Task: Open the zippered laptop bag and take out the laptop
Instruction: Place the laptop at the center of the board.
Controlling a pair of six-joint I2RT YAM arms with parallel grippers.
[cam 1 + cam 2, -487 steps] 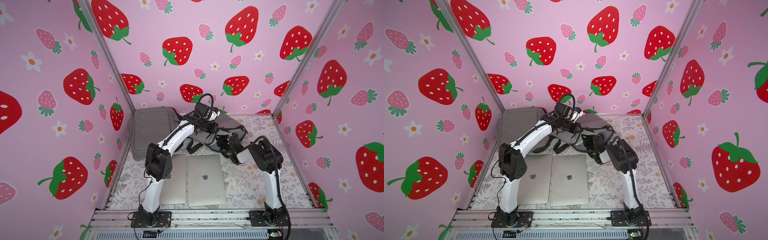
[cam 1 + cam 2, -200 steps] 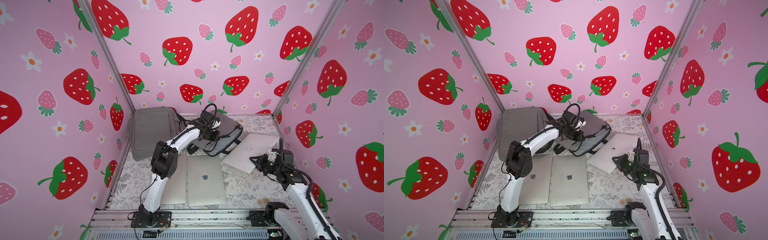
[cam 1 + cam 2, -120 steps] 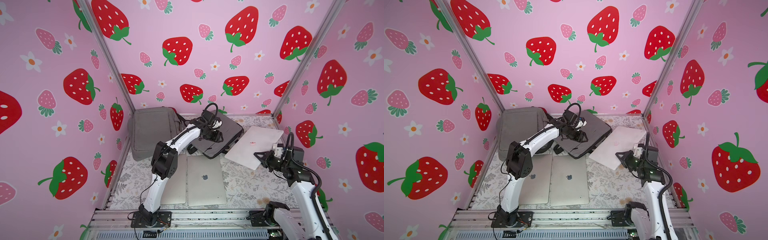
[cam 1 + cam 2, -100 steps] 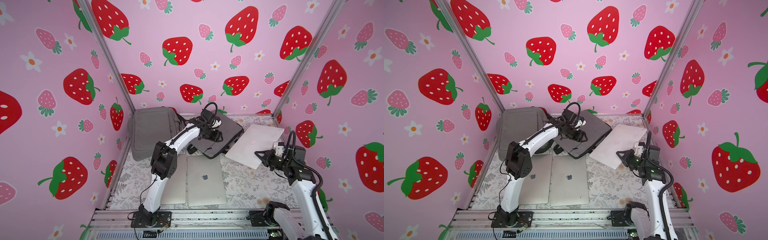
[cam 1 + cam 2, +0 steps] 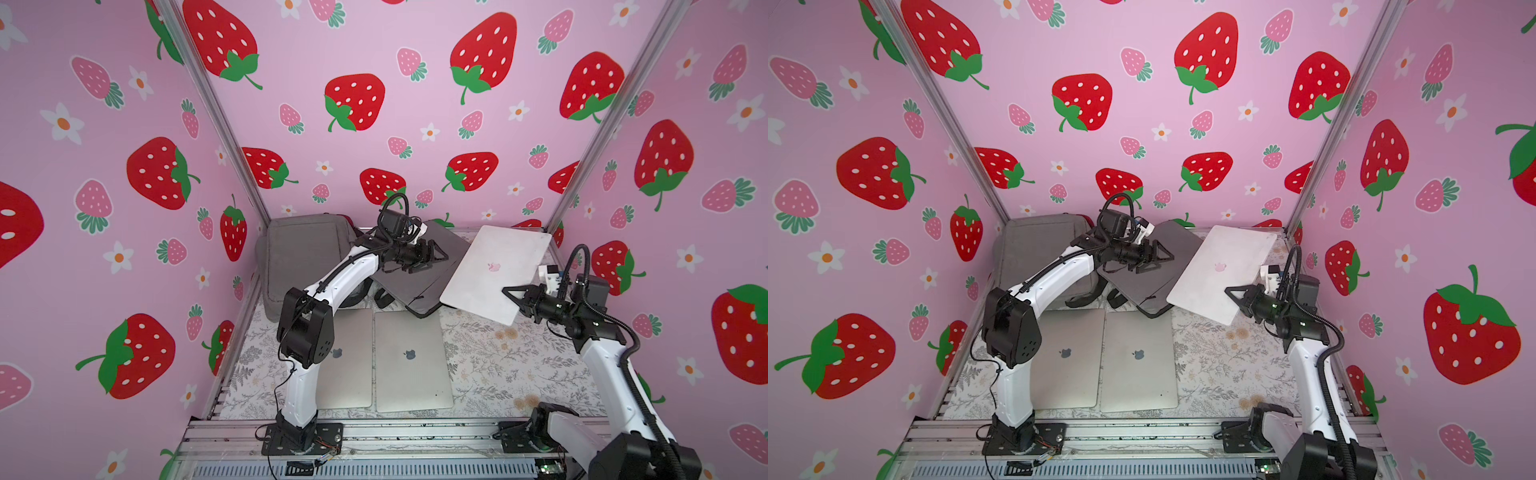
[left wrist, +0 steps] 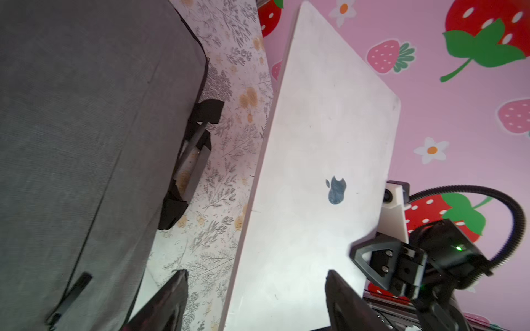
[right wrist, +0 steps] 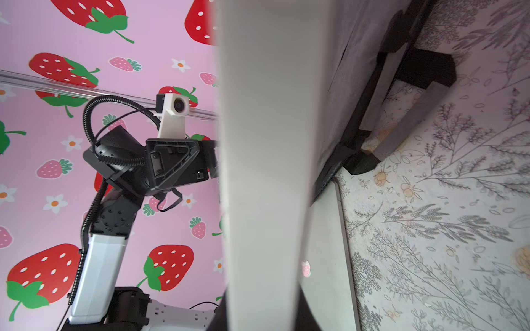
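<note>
Pinching a corner of the flat silver laptop (image 5: 494,270), airborne beside the dark grey fabric bag (image 5: 415,289) under the wide-open left claw (image 5: 434,262), the right claw (image 5: 513,299) arguably needed a slow, level set-down.

You have the laptop (image 5: 494,270) out of the bag: a closed, silver-white slab with a pinkish logo, tilted in the air at the right rear, its near edge pinched in the right gripper (image 5: 514,300). The bag (image 5: 419,286), dark grey with black straps, lies flat at rear centre, just beside the laptop's low edge.
</note>
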